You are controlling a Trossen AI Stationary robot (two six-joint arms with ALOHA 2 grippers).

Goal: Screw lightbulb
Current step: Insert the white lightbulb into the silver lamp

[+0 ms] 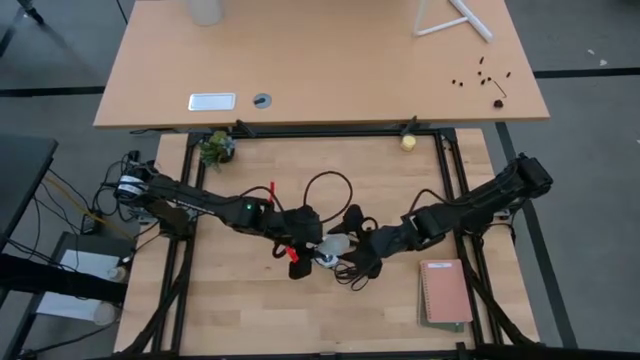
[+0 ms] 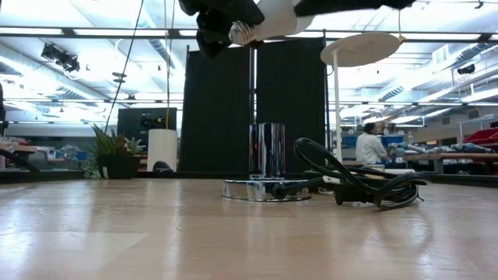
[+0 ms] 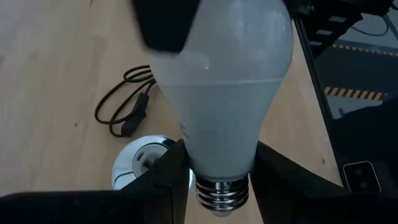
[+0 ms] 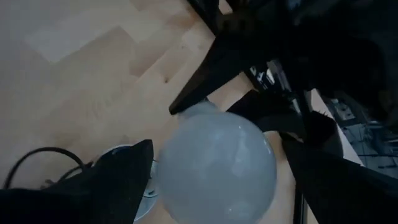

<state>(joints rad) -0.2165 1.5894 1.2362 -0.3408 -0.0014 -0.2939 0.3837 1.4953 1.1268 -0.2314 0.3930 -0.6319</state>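
Both arms meet over the middle of the wooden table (image 1: 230, 310), where the lightbulb (image 1: 336, 243) hangs in the air, well above the round silvery socket disc (image 2: 267, 189) that it is meant to screw into. In the low view the bulb lies nearly sideways at the top of the frame, its threaded base pointing away from the socket rather than down at it; it will probably have to be turned upright before it can descend, which may be why two arms are on it at once.

The left gripper (image 3: 214, 171) clamps the bulb at its narrow neck, one dark finger on either side just above the metal thread, jaws about half closed around it. This is the firm hold, and it leaves the screw base free.

The right gripper (image 4: 211, 168) stands spread wide around the bulb's round white dome, a finger on each flank; it appears to frame the glass without pressing it.

The socket's black cord (image 2: 366, 183) lies coiled just beside the disc, clear of its central post
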